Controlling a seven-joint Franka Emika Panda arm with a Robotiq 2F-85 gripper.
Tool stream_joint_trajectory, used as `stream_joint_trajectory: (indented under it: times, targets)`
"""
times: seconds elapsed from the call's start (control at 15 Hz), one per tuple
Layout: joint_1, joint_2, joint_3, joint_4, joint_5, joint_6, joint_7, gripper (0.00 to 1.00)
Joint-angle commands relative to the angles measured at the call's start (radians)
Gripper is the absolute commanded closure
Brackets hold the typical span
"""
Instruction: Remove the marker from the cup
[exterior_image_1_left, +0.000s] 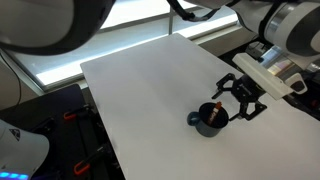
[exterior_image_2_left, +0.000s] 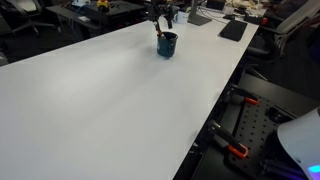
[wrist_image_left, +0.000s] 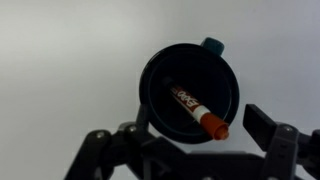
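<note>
in the wrist view the fingers (wrist_image_left: 268, 128) stand spread apart, empty, hovering over the dark blue-grey mug (wrist_image_left: 158, 85). the marker (wrist_image_left: 198, 110) lies slanted inside the mug, its red end up at the rim on the fingers' side. in an exterior view the white desk (exterior_image_1_left: 140, 90) carries the mug upright, handle turned away from the arm.

Most of the marker (exterior_image_1_left: 217, 106) hides inside the cup (exterior_image_1_left: 206, 125).
</note>
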Motion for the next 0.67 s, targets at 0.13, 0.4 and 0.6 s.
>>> stream_joint_trajectory:
  times: [0.13,0.4,0.6]
  targets:
    - [0.003,0.019,-0.008,0.045,-0.018,-0.005,-0.005,0.15]
    - [0.001,0.02,-0.007,0.043,-0.018,-0.004,-0.007,0.19]
    - [0.0,0.026,-0.006,0.046,-0.017,-0.007,-0.007,0.15]
